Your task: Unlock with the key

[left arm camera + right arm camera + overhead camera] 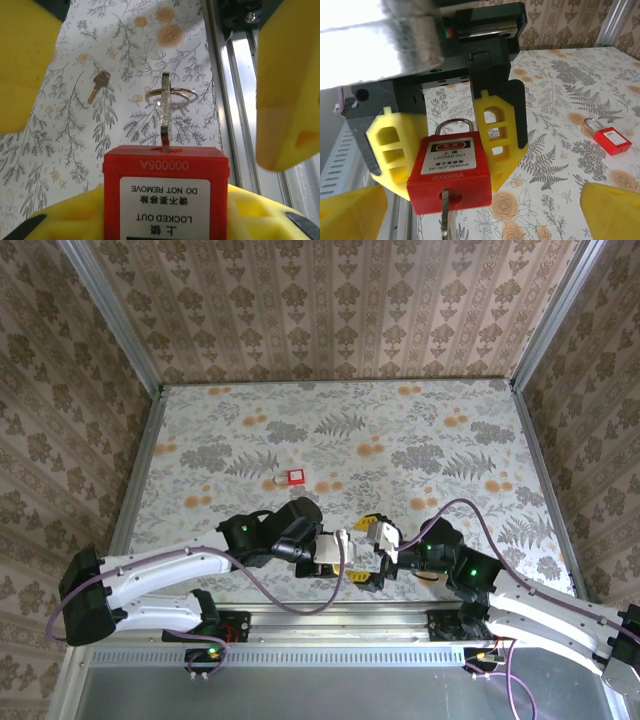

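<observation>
Right wrist view: the left end effector (449,150) is pinching the red padlock (451,172) by its body, with one yellow finger on each side. The white label faces the camera and the shackle points up, looking seated in the body. The padlock is held off the tabletop (450,440), near its front edge. The key (445,215) sits in the keyway on the bottom face, with its head sticking out toward this camera. The right end effector (380,538) is spread wide, its yellow fingers (285,85) flanking the key on either side and not touching it. Left wrist view shows the same lock from behind with the label upside down. There the key is edge-on, pointing away, with a key ring (186,93) through its head. A loose key (100,85), brass-coloured, lies flat on the tabletop to the left, well apart from the lock, and an aluminium rail (235,100) runs along the right. A second padlock (610,137), also red, lies on the tabletop farther out, untouched. In the top view the two end effectors face each other tip to tip between the arm bases, close to the near edge.
</observation>
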You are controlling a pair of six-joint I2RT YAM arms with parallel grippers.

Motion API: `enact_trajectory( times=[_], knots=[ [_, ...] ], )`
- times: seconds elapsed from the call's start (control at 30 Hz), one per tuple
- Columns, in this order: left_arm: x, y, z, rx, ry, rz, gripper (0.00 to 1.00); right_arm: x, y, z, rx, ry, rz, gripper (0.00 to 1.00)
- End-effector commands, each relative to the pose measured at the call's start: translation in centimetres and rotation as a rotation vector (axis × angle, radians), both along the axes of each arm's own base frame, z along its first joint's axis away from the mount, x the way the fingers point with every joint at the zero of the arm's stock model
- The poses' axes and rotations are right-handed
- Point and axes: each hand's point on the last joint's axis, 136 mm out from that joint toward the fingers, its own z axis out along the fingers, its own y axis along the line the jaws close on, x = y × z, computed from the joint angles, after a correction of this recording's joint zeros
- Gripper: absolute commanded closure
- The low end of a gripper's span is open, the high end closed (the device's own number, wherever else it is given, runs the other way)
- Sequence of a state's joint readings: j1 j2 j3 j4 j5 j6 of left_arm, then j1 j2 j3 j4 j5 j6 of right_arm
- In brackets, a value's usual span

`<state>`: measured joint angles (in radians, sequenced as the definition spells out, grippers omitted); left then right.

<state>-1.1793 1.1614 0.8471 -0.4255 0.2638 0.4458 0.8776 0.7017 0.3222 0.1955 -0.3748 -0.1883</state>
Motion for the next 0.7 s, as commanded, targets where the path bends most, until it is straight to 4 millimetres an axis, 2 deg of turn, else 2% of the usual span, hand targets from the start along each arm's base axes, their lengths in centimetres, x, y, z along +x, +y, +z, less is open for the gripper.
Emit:
enact_trajectory(
  times=[0.0, 0.43, 0.67],
  knots=[
    [-0.6, -1.2, 1.7, -0.050, 0.005, -0.030, 1.00, -0.3, 0.4, 0.9, 0.029, -0.043, 0.031, 0.01],
    [-0.9, -1.7, 1.7, -0.045, 0.013, -0.050, 1.00, -1.1, 0.7, 0.1, 0.015, -0.013, 0.083, 0.38],
    [-0.9, -1.7, 1.6, -0.040, 0.015, -0.055, 1.00, -1.6, 0.9, 0.0, 0.007, 0.009, 0.117, 0.50]
  ],
)
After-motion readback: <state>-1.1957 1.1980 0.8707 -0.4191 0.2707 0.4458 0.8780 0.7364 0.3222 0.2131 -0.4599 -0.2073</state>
